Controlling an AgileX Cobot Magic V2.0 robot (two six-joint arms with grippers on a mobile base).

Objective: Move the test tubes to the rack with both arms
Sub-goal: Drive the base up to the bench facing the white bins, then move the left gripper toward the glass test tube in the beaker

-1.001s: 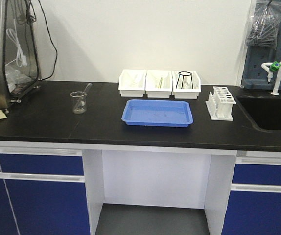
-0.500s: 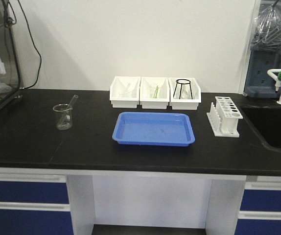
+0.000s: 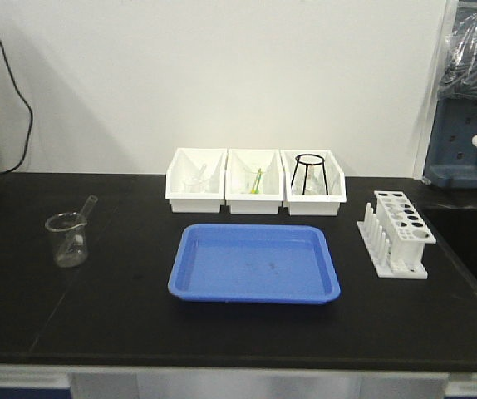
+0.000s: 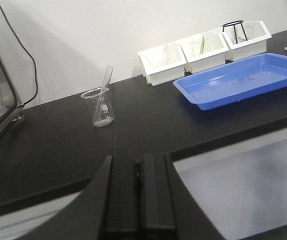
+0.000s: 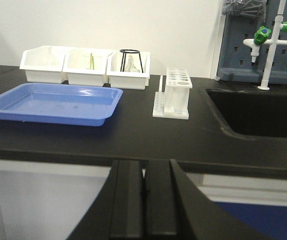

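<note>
Black tabletop (image 3: 122, 324) is carrying the rack (image 5: 177, 97) ahead of the right jaws and a test tube (image 4: 106, 80) in a beaker (image 4: 101, 114) ahead of the left jaws; both pairs are sitting clenched, empty.

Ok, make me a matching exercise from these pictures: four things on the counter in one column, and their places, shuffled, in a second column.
Things:
1. beaker
2. blue tray
3. rack
4. black tripod stand

Places:
A. inside a white bin
B. left end of the counter
C. just right of the tray
D. centre of the counter

Pairs: 1-B; 2-D; 3-C; 4-A
</note>
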